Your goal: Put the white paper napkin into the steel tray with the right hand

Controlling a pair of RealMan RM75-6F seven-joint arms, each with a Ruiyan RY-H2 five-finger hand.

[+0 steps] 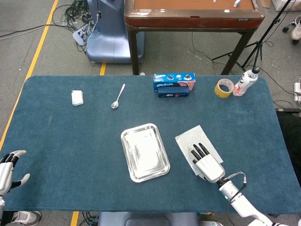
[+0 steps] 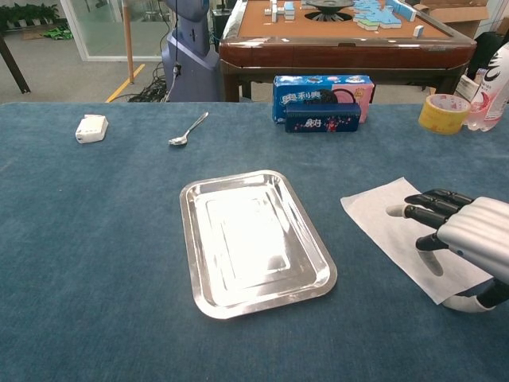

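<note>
- The white paper napkin (image 1: 198, 143) lies flat on the blue table cover (image 1: 70, 141), right of centre in the head view, just beside the steel tray (image 1: 145, 152) but apart from it.
- The right hand (image 1: 207, 165) is over the napkin's lower part, its dark fingers (image 2: 425, 215) stretched out and slightly apart, pointing to the upper left of the frame. It holds nothing; whether the fingertips touch the paper cannot be told.
- In the chest view the same hand (image 2: 465, 231) covers the napkin's right edge, at the right of the frame.
- The tray sits at the middle of the table, with nothing in it.
- The left hand (image 1: 9, 169) shows at the lower left edge of the head view, fingers apart, holding nothing.
- Along the upper part of the table: a small white packet (image 1: 77, 97) at the left, a spoon (image 1: 117, 96), a blue snack box (image 1: 173, 84) at the centre, a roll of yellow tape (image 1: 224, 87) and a bottle (image 1: 245, 82) at the right.
</note>
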